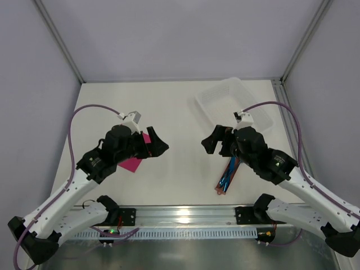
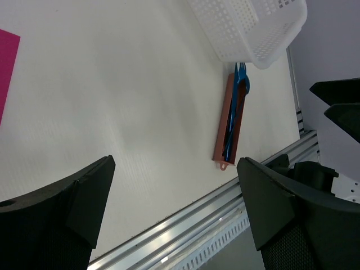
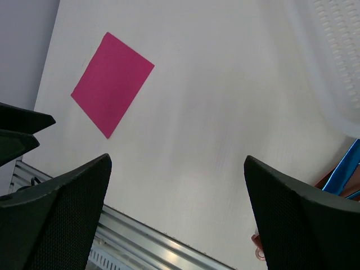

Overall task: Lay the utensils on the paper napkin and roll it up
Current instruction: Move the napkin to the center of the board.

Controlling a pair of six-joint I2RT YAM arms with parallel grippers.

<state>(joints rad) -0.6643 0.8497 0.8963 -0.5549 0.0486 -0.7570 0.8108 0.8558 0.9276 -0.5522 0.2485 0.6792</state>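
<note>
The slim blue plastic utensils (image 2: 241, 84) lie bunched inside a flat reddish-brown oblong sleeve (image 2: 220, 147) on the white table (image 2: 112, 101), right of centre, their heads just beside a white mesh plastic basket (image 2: 247, 28). The thin magenta-pink paper napkin (image 3: 112, 84) lies flat and bare well apart to the left, partly hidden from above by the left arm. The left gripper (image 2: 175, 162) and right gripper (image 3: 178, 162) hover with jaws spread wide, holding nothing
</note>
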